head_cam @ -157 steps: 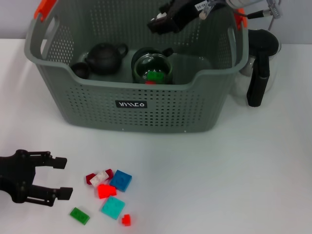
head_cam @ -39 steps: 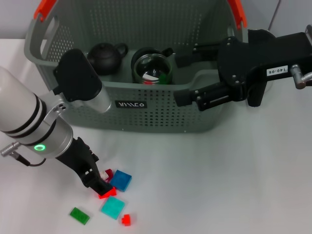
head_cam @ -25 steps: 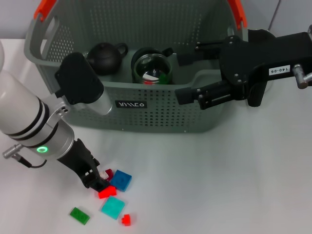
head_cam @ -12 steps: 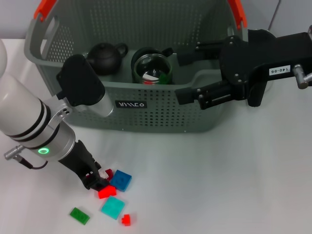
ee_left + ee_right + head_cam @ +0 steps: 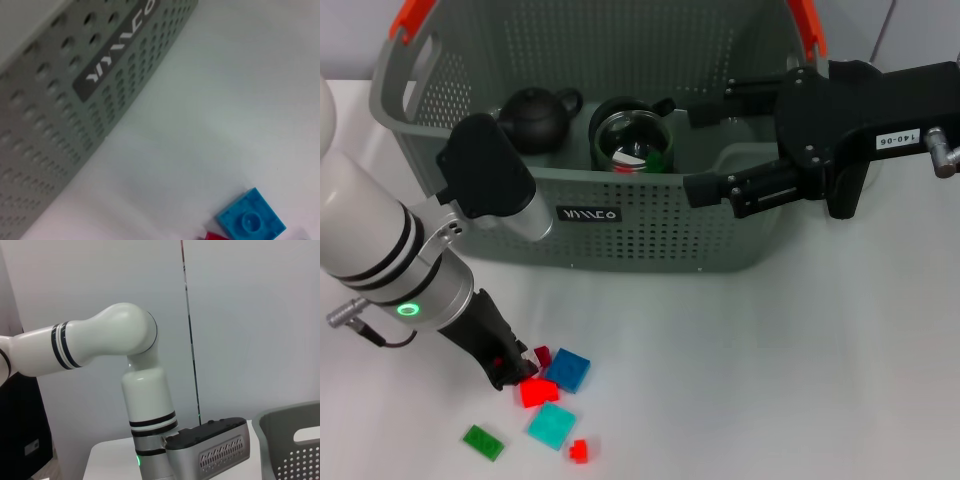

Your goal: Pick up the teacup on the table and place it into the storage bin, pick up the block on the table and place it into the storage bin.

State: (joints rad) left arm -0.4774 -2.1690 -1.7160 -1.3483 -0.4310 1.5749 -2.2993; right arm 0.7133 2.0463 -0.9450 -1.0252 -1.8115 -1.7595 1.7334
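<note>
Change since earlier frames: we see the left arm, which a few seconds ago waited open at the desk's left edge, now reaching down into the block cluster; the right arm has come from above the bin to hang over its right rim.
Left tool: low at the left edge of the cluster, touching or nearly touching the bright red block; we cannot tell how far its fingers are spread or whether anything is gripped.
Right tool: hovering over the right part of the storage bin, fingers apart and holding nothing.
Task things: blocks lie on the white desk in front of the bin; a small dark cup already sits inside beside the black teapot, which we take for the teacup.
Risk 1: blocks lie tightly packed, so we judge that closing here may catch two pieces or push the dark red block and blue block aside.
Risk 2: flat blocks offer little to grip; a shallow pinch could slip on lifting.
Risk 3: both arms share the bin's airspace; the right arm may obstruct the drop.
Surroundings: teal block, green block, small red block, glass jar in the bin, black kettle behind.
</note>
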